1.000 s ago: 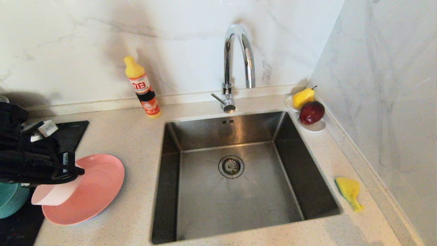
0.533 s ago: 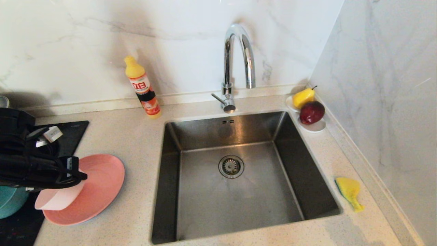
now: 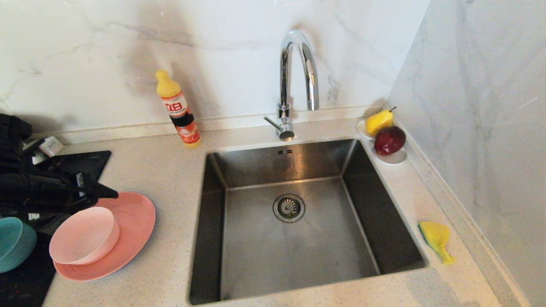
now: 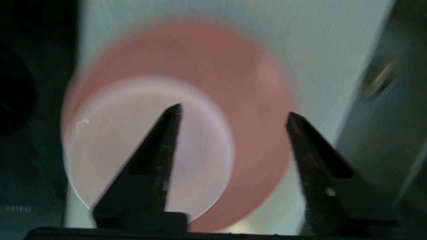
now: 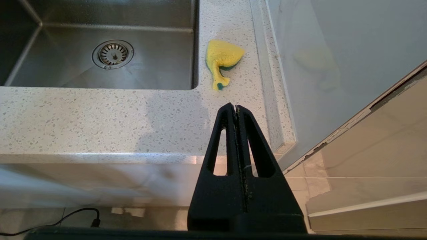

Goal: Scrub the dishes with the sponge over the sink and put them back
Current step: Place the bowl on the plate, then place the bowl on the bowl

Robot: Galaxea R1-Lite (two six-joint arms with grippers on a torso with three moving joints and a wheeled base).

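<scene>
Pale pink bowl (image 3: 84, 235) is seated upright, mouth upward, on salmon-pink plate (image 3: 134, 221) at lower left of head view. Left gripper (image 3: 100, 192) is held above it, jaws spread, empty. Right gripper (image 5: 236, 107) is parked, pressed closed.

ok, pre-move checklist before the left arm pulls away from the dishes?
1. Left gripper open, nothing in it: ok.
2. Pale pink bowl sitting upright on the pink plate: ok.
3. Fingers clear of the bowl rim: ok.
4. Teal bowl beside the plate, apart from it: ok.
5. Sponge on the counter right of the sink: ok.
6. Right gripper shut, parked off the counter edge: ok.
</scene>
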